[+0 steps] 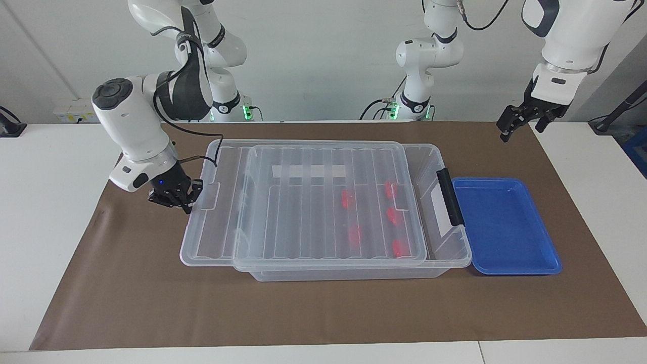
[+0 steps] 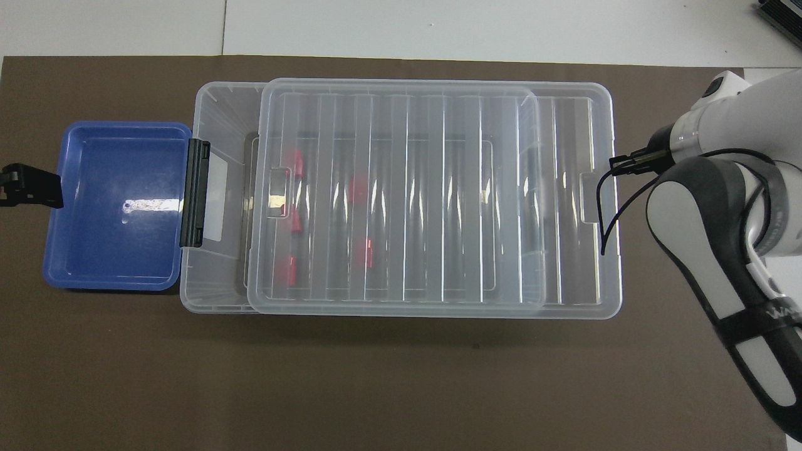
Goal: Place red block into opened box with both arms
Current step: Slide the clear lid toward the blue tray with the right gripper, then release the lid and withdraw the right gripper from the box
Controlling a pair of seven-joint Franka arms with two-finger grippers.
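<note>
Facing view: right gripper (image 1: 174,198), fingers closed, presses the lid (image 1: 303,202) edge beside it; five red blocks (image 1: 393,216) lie in the box (image 1: 445,253) under that lid. Overhead view: left gripper (image 2: 25,186), spread open and holding nothing, hangs beside the blue tray (image 2: 113,282).

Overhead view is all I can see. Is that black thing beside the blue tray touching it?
Observer: No. That is the left gripper. It hangs in the air, higher than the blue tray, and touches nothing.
Operator: Is the other one up high too?
Observer: No. The right gripper is low, level with the rim of the lid, right up against the lid's end, jaws shut.
Operator: Is the lid lying on the table there?
Observer: No. It rests on the rim of the box, and its overhanging end hangs above the brown mat.
</note>
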